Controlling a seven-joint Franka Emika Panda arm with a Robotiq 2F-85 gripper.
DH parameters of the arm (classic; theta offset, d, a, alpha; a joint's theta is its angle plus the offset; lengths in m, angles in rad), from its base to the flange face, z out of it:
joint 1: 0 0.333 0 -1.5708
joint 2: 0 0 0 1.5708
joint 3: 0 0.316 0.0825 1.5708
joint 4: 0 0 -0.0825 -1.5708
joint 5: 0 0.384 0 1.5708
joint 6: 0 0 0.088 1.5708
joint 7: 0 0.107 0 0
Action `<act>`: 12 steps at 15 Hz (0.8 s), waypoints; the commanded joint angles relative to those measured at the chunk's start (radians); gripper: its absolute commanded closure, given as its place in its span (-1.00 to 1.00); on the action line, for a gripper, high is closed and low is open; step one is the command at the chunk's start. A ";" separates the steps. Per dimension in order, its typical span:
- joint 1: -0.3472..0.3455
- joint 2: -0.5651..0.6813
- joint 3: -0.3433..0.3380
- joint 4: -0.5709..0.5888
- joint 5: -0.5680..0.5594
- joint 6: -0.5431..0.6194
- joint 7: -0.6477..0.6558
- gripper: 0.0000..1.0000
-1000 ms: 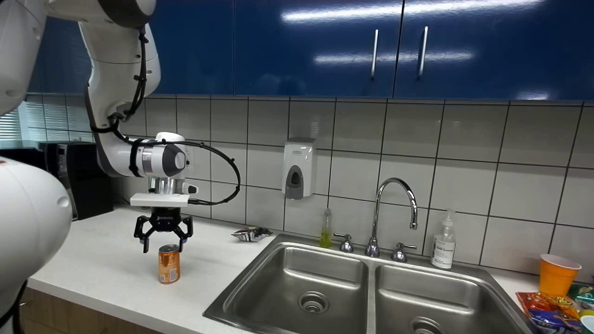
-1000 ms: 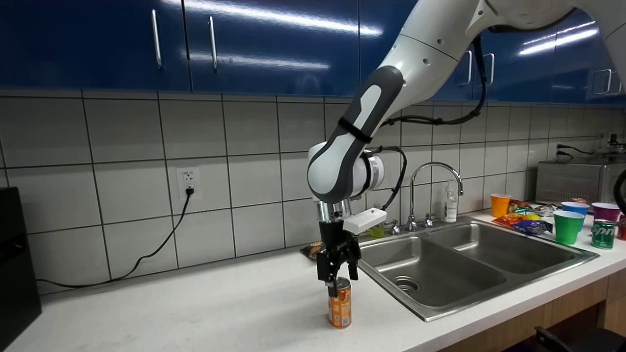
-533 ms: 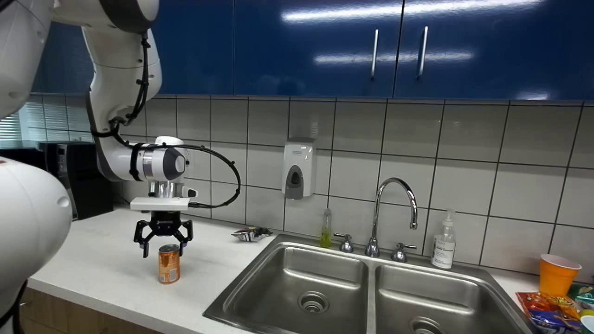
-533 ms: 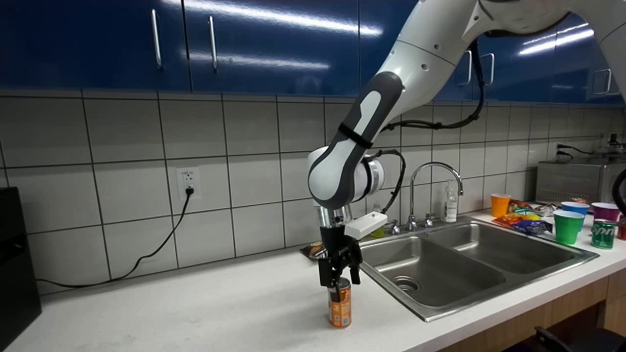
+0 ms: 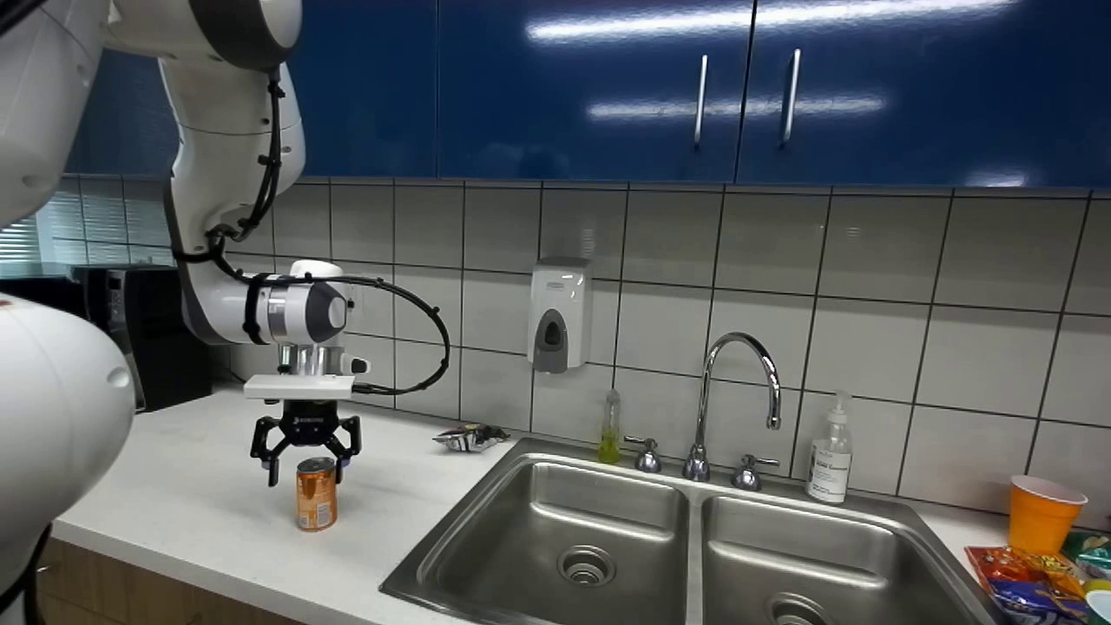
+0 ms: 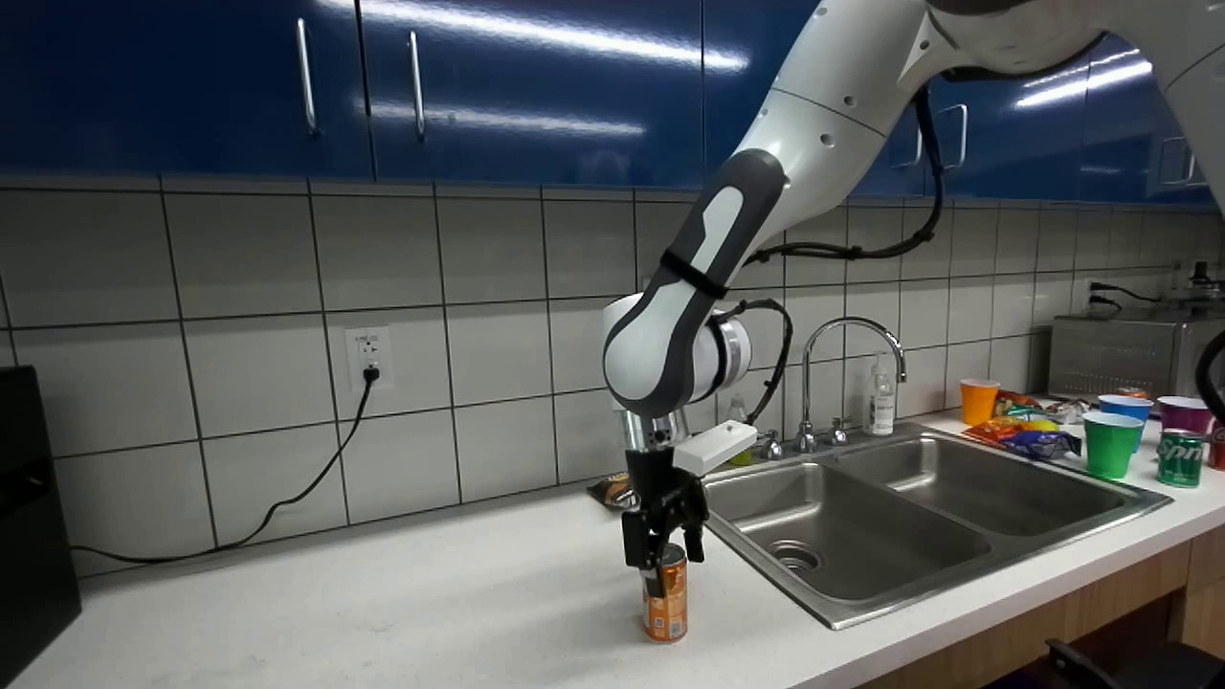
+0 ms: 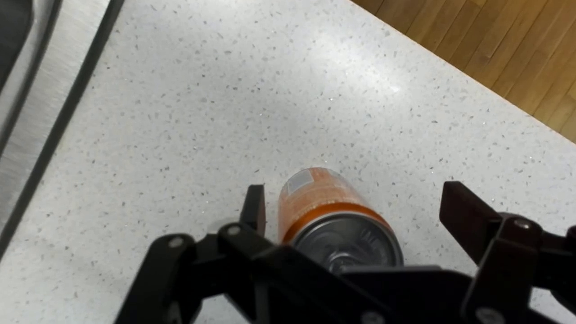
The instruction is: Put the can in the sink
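Note:
An orange can stands upright on the white counter, left of the sink in an exterior view. It also shows in an exterior view. My gripper is open and points down, with its fingertips slightly below the can's top. In the wrist view the can stands between the open fingers of the gripper, closer to the left finger. Gaps show on both sides. The gripper body hides part of the lid. The double-basin sink also shows in an exterior view.
A faucet rises behind the sink, with a green soap bottle and a pump bottle. A snack bag lies near the wall. Cups, snack bags and a green can stand beyond the sink.
My gripper has moved down a little, its fingertips now lower beside the can's upper part. It stays open. The can has not moved.

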 commanded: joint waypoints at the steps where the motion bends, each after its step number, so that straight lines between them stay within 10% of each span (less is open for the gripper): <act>1: 0.012 0.016 -0.003 0.021 -0.032 0.014 0.047 -1.00; 9: 0.014 0.039 -0.004 0.049 -0.035 0.026 0.054 -1.00; 12: 0.013 0.046 -0.003 0.060 -0.032 0.026 0.053 -0.35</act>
